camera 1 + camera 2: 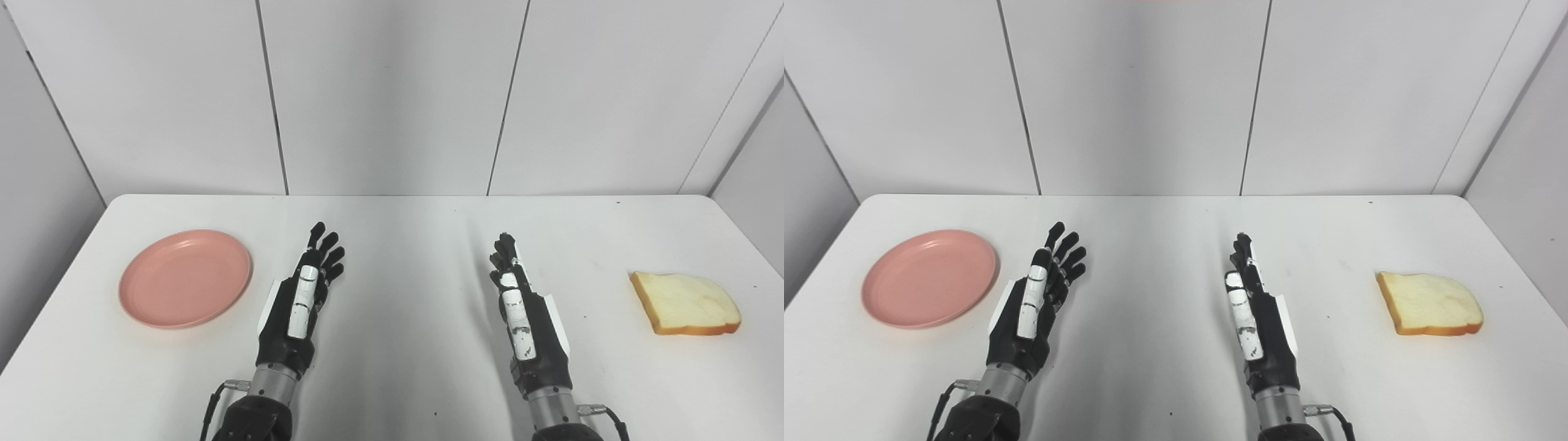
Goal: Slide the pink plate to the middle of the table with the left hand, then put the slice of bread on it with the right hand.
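Starting out, I see nothing done: pink plate [185,278] sits far left, bread [685,303] far right, left hand [300,303] and right hand [523,312] both empty, fingers extended.

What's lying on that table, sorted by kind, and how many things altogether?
Round pink plastic plates: 1
Slices of white bread with a golden crust: 1
Total: 2, both on the white table; the robot's own two hands are not counted.

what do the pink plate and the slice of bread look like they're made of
The pink plate looks like plastic or melamine: one even matte colour with a soft sheen and a thin raised rim. The slice of bread looks like real white bread, with a pale porous crumb and tan crust, though a foam replica cannot be ruled out.
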Robot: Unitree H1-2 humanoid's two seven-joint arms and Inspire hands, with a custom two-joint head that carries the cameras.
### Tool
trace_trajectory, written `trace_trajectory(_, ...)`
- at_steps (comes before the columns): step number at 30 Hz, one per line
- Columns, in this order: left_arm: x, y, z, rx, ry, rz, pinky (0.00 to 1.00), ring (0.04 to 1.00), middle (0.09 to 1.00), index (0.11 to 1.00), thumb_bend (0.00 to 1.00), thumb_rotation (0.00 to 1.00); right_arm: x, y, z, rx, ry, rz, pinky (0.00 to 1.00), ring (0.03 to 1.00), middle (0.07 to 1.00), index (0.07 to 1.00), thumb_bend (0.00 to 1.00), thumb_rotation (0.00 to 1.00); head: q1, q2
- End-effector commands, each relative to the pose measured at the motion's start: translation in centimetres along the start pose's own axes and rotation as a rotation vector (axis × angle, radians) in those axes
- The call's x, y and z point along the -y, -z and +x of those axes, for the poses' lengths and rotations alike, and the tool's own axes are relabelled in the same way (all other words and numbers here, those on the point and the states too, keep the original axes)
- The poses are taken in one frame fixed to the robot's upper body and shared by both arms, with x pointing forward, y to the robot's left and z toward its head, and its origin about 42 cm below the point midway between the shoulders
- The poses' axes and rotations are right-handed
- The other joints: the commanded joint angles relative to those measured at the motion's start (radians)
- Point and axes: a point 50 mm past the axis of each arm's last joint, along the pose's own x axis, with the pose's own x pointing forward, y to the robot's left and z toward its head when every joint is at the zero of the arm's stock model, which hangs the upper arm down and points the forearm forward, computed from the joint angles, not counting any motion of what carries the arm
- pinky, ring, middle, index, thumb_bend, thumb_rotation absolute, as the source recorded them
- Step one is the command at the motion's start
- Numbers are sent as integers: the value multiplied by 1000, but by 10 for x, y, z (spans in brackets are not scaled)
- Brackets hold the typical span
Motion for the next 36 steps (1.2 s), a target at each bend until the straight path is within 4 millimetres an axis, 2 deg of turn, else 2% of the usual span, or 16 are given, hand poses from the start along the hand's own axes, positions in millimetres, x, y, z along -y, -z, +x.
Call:
trace_trajectory(1, 8, -17, 7, 84, 14, 1, 933, 941, 968, 977, 639, 1000, -3, -15, 4, 91, -4, 18, 1000, 991, 1000, 1000, 548, 1000, 3, 1)
trace_trajectory(21, 12, -17, 8, 78, 3, -2, 919, 932, 961, 966, 636, 1000, 0, -13, 5, 86, -2, 11, 1000, 987, 1000, 1000, 551, 1000, 19, -3)
trace_trajectory(29, 22, -12, 10, 64, 10, 41, 915, 926, 957, 958, 663, 1000, 11, -13, 6, 98, -12, -2, 1000, 993, 1000, 1000, 487, 1000, 130, -24)
trace_trajectory(32, 31, -10, 12, 53, -5, 42, 912, 931, 952, 955, 658, 1000, 18, -11, 7, 94, -20, 19, 1000, 999, 1000, 1000, 502, 1000, 193, -39)
trace_trajectory(36, 44, -6, 17, 55, -29, 25, 918, 926, 934, 938, 648, 1000, 25, -11, 6, 99, -11, 13, 1000, 996, 1000, 1000, 505, 1000, 238, -49)
